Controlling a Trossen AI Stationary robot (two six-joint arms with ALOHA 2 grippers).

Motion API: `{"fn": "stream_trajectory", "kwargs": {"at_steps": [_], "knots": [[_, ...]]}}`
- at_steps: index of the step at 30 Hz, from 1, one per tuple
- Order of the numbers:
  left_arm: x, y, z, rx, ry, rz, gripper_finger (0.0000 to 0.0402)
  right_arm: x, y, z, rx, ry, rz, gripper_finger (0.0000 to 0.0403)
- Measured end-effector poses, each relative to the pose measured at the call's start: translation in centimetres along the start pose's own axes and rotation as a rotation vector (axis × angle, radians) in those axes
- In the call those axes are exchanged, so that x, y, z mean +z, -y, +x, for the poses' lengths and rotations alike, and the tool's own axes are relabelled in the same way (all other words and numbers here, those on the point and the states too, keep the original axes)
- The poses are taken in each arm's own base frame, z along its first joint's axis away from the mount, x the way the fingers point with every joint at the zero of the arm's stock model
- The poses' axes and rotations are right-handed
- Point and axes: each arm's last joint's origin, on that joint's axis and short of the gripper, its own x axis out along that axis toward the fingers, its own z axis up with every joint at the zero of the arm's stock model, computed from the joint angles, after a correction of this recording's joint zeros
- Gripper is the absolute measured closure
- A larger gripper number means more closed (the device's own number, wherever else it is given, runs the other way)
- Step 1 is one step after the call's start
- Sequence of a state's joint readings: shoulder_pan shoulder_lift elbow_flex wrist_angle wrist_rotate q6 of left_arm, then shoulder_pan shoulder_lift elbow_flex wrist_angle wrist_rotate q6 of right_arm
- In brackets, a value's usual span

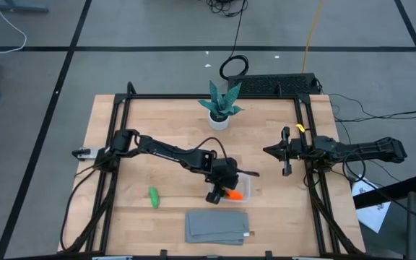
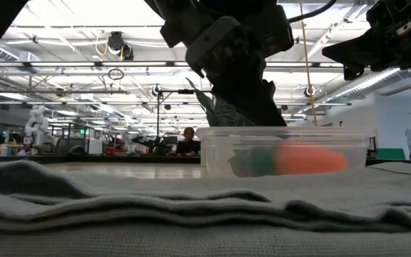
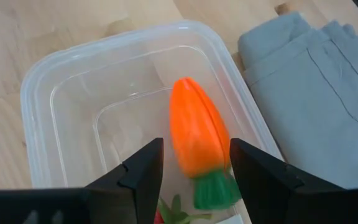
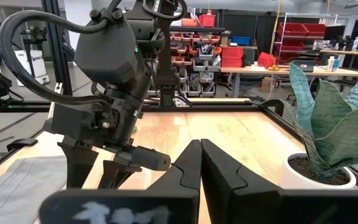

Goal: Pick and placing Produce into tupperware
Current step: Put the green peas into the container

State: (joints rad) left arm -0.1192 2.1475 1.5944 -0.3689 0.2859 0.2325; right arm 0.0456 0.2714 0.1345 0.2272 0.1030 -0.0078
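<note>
The clear tupperware stands on the table near the front middle. The orange carrot with its green top lies on its side on the box's floor; it also shows in the low view. A small reddish berry lies in the box beside the carrot's green top. My left gripper is open above the box, pointing down, with one finger on each side of the carrot. The green elongated piece lies on the table left of the box. My right gripper is shut and empty at the table's right side.
A folded grey cloth lies just in front of the box at the table's near edge. A teal plant in a white pot stands at the far middle. A black frame runs around the table. Bare wood lies between the arms.
</note>
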Motion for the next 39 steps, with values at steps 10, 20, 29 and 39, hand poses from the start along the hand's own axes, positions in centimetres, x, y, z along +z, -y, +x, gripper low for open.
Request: {"fn": "stream_trajectory", "kwargs": {"at_steps": [10, 20, 29, 39], "knots": [[1.4, 0.5, -3.2, 0.060, 0.025, 0.064, 0.0258, 0.0, 0.0, 0.0, 0.000, 0.000, 0.000, 0.0403], [2.1, 1.4, -7.6, 0.107, -0.008, 0.023, 0.0393, 0.0, 0.0, 0.0, 0.000, -0.002, -0.004, 0.0403], [2.7, 2.0, -11.5, 0.259, -0.006, 0.042, 0.0400, 0.0, 0.0, 0.0, 0.000, -0.002, -0.001, 0.0403], [-1.8, 4.0, -17.4, 0.455, 0.251, 0.000, 0.0401, -0.1, 0.0, 0.0, 0.000, -0.014, -0.002, 0.0403]]}}
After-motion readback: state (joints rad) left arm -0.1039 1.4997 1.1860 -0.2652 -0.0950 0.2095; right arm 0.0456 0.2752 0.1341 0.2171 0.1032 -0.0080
